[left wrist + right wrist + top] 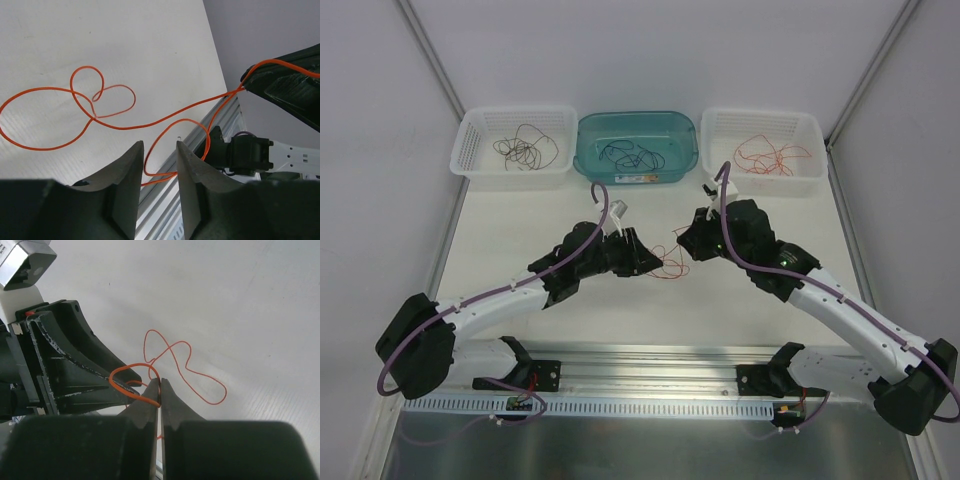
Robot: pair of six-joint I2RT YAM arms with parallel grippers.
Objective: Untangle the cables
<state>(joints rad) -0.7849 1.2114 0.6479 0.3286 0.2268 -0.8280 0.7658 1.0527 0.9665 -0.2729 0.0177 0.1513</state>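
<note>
Left end effector (pixel 159 147): jaws spread part-way, with a clear gap between the pads; nothing is pinched.
Left contact: the red-orange cable (pixel 125 128) crosses that gap low down. In the right wrist view a loop of it curves around the tip of one left finger.
Right end effector (pixel 160 382): jaws pressed together, pinching the red-orange cable at the very tips.
Cable position: strung between the two end effectors over the middle of the bench (pixel 720 320). The rest lies in loose loops on the white surface just beside them.
Other cables: dark cables (pixel 520 152) in the left white basket (pixel 470 128); black cables (pixel 630 155) in the teal bin (pixel 588 135); red cables (pixel 770 157) in the right white basket (pixel 812 128). All sit at the far edge, well apart from both end effectors.
Hidden: the cable's lower run passes behind the left fingers; cannot tell whether it touches a pad there.
Cut off: the widest loop runs to the left border of the left wrist view.
Hard to make out: from above the strung cable is only a faint thread. The strands in the baskets are too fine to count.
</note>
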